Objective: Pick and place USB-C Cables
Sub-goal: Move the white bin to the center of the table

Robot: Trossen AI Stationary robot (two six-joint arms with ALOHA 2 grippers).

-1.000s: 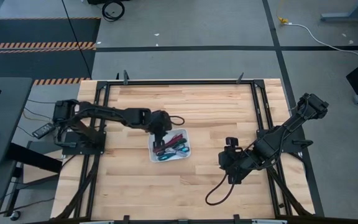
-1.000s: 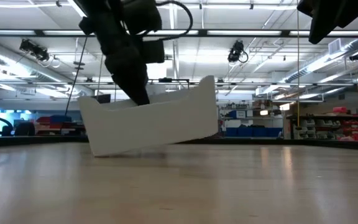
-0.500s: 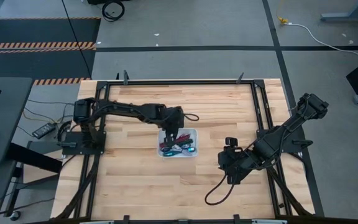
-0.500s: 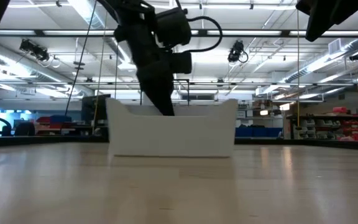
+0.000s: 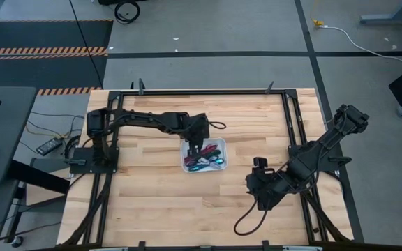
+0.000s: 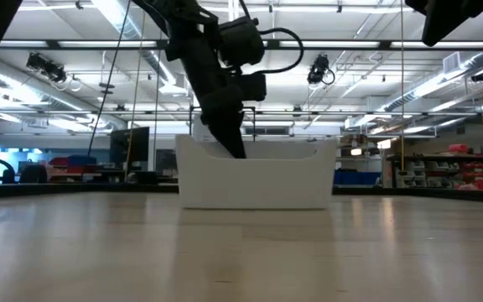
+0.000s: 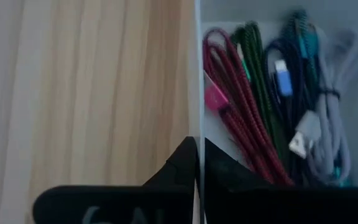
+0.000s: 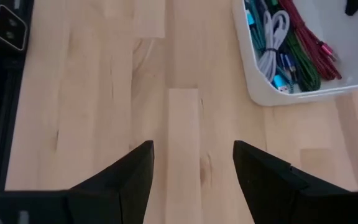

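Note:
A white tray (image 5: 187, 166) sits flat on the wooden table near its middle, seen side-on in the low view (image 6: 254, 180). In it lie the USB-C cables (image 7: 253, 99): dark red, green, teal, purple and silver-grey bundles, also visible from above (image 5: 208, 157) and in the right wrist view (image 8: 291, 43). My left gripper (image 5: 195, 147) is shut on the tray's wall. My right gripper (image 8: 191, 155) hangs open over bare wood, to the right of the tray and nearer the table's front edge (image 5: 255, 187). My left gripper pinches the rim of one tray wall (image 7: 198, 124), on the tray's far side. One finger (image 7: 179, 165) is outside the wall and the other inside, beside the dark red cable. The fingers slant down from above. The tray rests level on its bottom.
Black frame rails (image 5: 289, 118) run along the table's sides and far edge. A loop of black robot wiring (image 5: 246, 219) hangs by the right arm near the front edge. Bare wood (image 5: 159, 202) lies on the tray's near side.
My left gripper, still shut on the tray wall, has moved toward the table's right edge with the tray. The tray was tilted with one end raised; it has come down level onto the table and turned square to it.

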